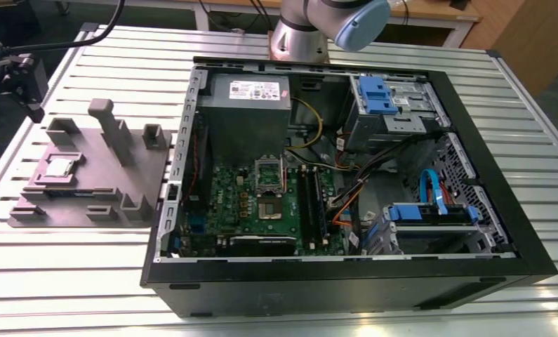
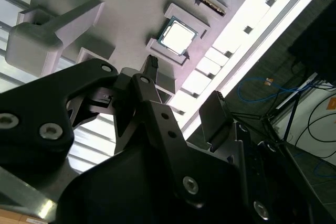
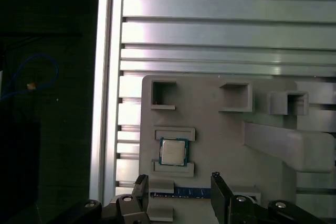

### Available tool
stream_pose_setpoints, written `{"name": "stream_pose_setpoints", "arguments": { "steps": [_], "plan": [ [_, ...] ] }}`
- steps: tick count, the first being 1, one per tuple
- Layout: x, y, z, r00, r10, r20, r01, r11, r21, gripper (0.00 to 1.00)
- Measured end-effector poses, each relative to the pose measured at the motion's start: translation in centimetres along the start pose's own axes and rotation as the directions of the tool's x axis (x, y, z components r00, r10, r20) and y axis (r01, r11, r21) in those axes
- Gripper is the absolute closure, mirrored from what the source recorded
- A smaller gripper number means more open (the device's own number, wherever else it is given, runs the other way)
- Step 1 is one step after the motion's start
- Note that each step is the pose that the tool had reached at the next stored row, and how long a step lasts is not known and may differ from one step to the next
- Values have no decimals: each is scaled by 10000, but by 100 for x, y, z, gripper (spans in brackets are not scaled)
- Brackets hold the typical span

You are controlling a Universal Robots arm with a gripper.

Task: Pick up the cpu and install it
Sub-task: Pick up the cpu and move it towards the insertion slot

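Observation:
The cpu (image 3: 173,152) is a small square chip with a shiny metal top. It lies flat in a shallow holder on the grey fixture plate (image 3: 220,135), at the exterior view's left (image 1: 60,167). My gripper (image 3: 178,181) hangs above the plate, open, its two black fingertips (image 3: 216,179) apart and nothing between them. The cpu (image 2: 178,36) sits just beyond the fingertips (image 2: 151,64), untouched. In the exterior view the gripper (image 1: 31,98) is at the far left, above the plate's (image 1: 101,175) back edge.
An open computer case (image 1: 466,119) lies at the middle and right of the slatted metal table (image 1: 73,281). Its green motherboard (image 1: 231,203) shows a socket (image 1: 270,189). Cables, blue drive bays and a power supply fill the case. Upright grey posts (image 1: 110,130) rise from the fixture plate.

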State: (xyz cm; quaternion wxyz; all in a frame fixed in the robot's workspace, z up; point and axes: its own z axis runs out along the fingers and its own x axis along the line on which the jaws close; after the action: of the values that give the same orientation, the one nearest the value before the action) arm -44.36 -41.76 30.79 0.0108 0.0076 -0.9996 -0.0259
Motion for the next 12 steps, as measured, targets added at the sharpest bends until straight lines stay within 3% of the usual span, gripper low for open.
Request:
{"name": "stream_pose_setpoints", "arguments": {
  "steps": [12],
  "plan": [
    [-1,-4,28,10000,0,-1,0,10000,-10,41]
  ]
}}
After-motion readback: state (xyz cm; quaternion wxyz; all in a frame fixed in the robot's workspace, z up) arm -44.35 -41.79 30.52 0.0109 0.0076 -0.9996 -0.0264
